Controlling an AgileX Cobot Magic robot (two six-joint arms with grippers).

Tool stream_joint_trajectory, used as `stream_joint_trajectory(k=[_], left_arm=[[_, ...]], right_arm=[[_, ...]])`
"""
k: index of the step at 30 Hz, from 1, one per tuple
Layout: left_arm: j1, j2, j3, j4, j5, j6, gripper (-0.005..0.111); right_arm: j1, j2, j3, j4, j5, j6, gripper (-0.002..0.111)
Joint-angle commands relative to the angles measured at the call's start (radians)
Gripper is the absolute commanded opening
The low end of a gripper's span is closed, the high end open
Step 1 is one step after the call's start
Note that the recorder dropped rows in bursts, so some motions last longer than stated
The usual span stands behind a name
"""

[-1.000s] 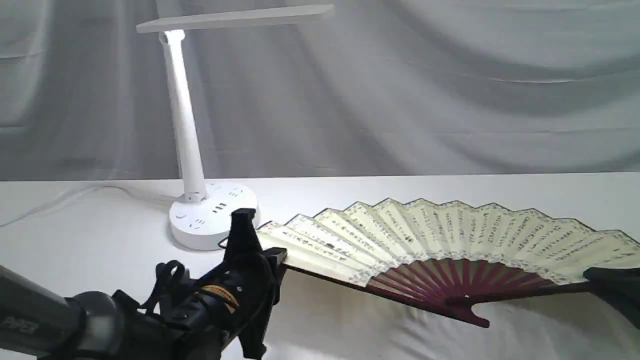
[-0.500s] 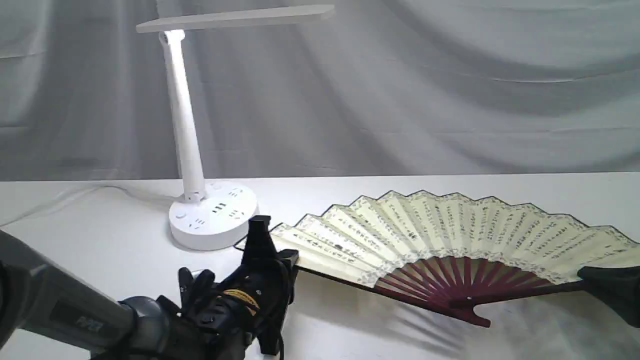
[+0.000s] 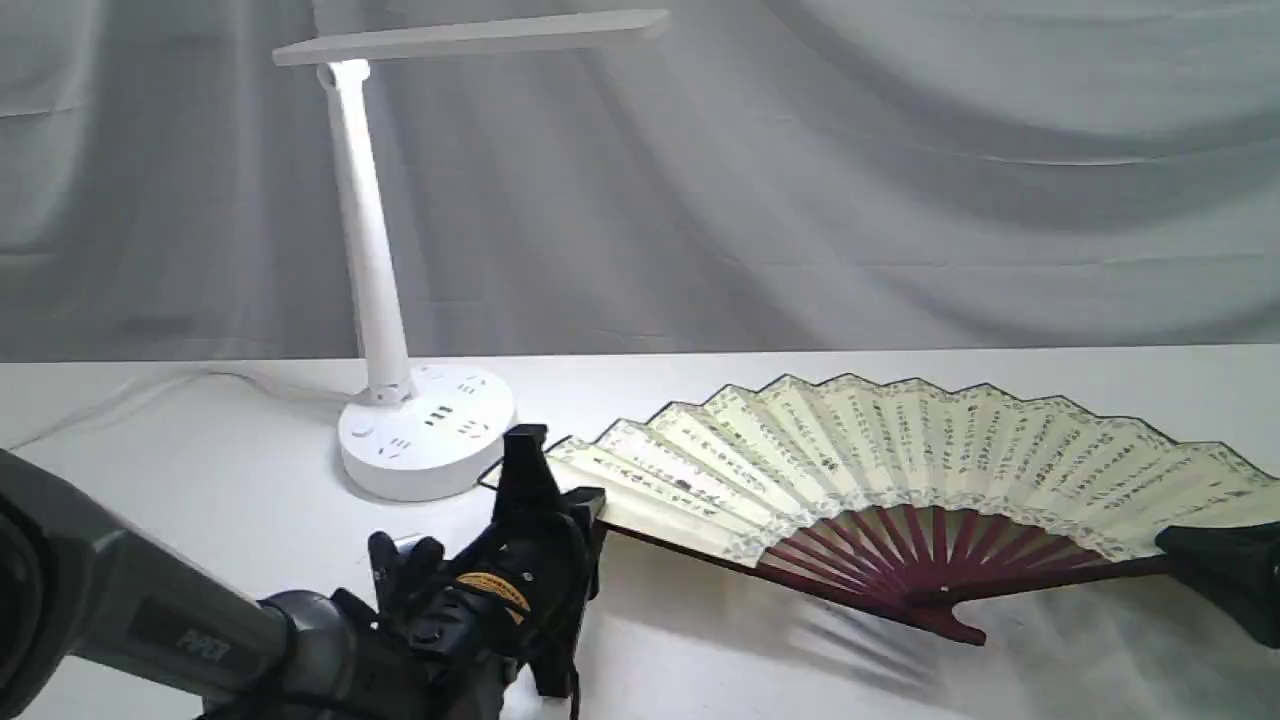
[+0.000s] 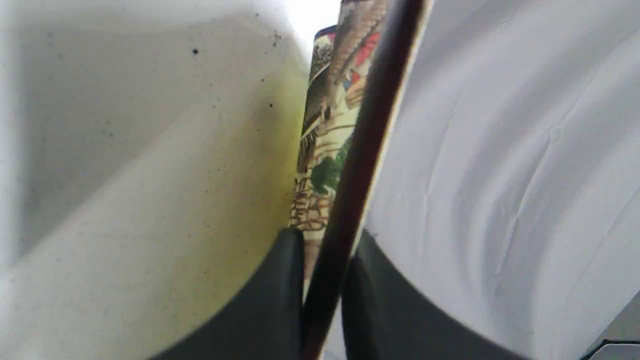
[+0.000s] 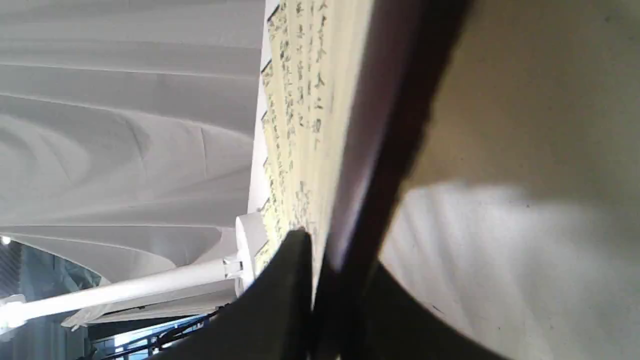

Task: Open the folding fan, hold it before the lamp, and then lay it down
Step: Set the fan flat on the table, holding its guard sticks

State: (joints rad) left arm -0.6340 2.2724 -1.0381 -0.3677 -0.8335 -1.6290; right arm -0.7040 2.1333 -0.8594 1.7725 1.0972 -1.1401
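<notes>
One view, left wrist: painted reverse of fan (image 4: 325,150).

Cream pleated paper on the folding fan (image 3: 900,450), ruled with columns of black calligraphy, edged by a dark patterned border; dark maroon ribs and guards. Just beyond the left tool (image 4: 324,295), a painted reverse in brown, green and red. Black on both left tool and right tool (image 5: 320,305). Plain white lamp (image 3: 372,260), dark socket holes on its base. White bench (image 3: 200,480); grey draped backdrop (image 3: 900,150).
</notes>
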Motion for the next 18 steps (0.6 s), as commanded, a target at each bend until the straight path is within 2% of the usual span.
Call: stream_joint_trajectory(k=[1,4,7,18], left_arm=[[0.002,-0.01,-0.011,-0.039,-0.06,-0.045,0.018],[0.002,-0.01,-0.011,-0.039,-0.06,-0.045,0.026],[0.002,-0.01,-0.011,-0.039,-0.052,-0.041,0.027],[0.007,-0.01,-0.011,-0.006,0.001,0.014,0.028]], right_arm=[[-0.004,0.003,0.001,-0.028,-0.066,-0.052,0.02],[-0.004,0.003,0.001,-0.028,-0.066,-0.052,0.034],[-0.004,0.003,0.001,-0.028,-0.066,-0.052,0.042],[-0.004,0.003,0.001,-0.107,-0.107,0.012,0.055]])
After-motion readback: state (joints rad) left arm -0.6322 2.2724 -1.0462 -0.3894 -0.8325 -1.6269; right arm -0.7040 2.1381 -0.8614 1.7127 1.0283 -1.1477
